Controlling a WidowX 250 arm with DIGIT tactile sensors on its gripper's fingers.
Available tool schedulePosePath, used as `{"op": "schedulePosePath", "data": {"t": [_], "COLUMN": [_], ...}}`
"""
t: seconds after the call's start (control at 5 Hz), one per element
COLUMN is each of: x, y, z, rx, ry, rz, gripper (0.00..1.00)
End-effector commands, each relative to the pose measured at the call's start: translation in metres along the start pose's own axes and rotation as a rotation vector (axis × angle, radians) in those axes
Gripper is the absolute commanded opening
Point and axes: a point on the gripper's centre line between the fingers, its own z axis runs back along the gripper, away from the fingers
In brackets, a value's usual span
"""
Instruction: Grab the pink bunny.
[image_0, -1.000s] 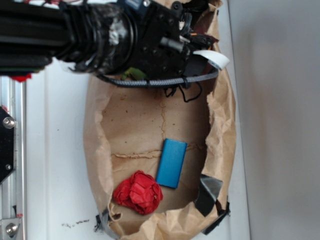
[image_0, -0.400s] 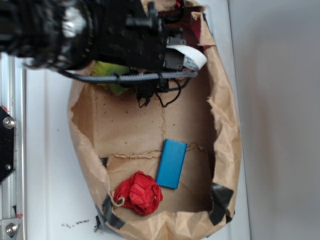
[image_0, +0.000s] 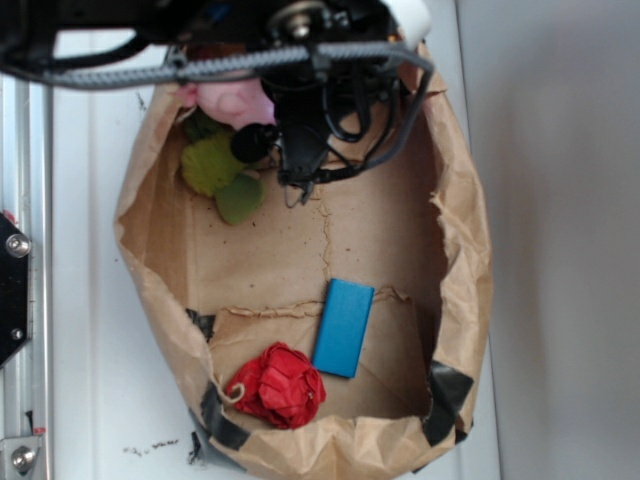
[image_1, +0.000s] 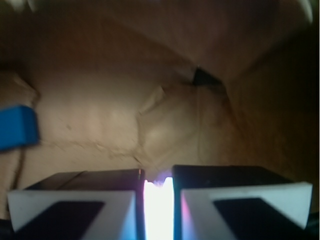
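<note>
A: Start close in. What do the jaws look like from the wrist camera?

B: The gripper (image_1: 159, 200) has its two pads nearly together, with only a thin bright pinkish strip between them. It is only light showing through the gap, not a sliver of the pink bunny, and they hold nothing.

A: And beyond them?

B: The crumpled floor of the brown paper bag (image_0: 460, 250), with the blue block (image_1: 17, 126) at about 9 o'clock in the wrist view.

A: From the exterior camera, what has changed?

B: The arm has swung up towards 12 o'clock; a second ago its dark body covered the bag's upper end, and now more of that end is clear. The pink bunny (image_0: 235, 102) shows there at roughly 11 o'clock, partly under the arm's cable, touching the green plush toy (image_0: 218, 172) just below it. The bag's mouth has spread wider too.

A: Anything that stayed put?

B: The blue block (image_0: 343, 327) lies at the bag's centre as before, and the red ruffled ball (image_0: 278, 385) sits near 7 o'clock, inside the paper bag.
</note>
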Motion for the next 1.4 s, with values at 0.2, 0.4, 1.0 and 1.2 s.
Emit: {"op": "schedulePosePath", "data": {"t": [0.2, 0.4, 1.0, 1.2], "x": [0.024, 0.027, 0.05, 0.047], "y": [0.011, -0.006, -0.065, -0.064], "z": [0.065, 0.077, 0.091, 0.094], "rx": [-0.046, -0.068, -0.106, -0.122], "ry": [-0.136, -0.147, -0.184, -0.184], "rz": [0.034, 0.026, 0.032, 0.029], "gripper": [0.0, 0.0, 0.0, 0.0]}}
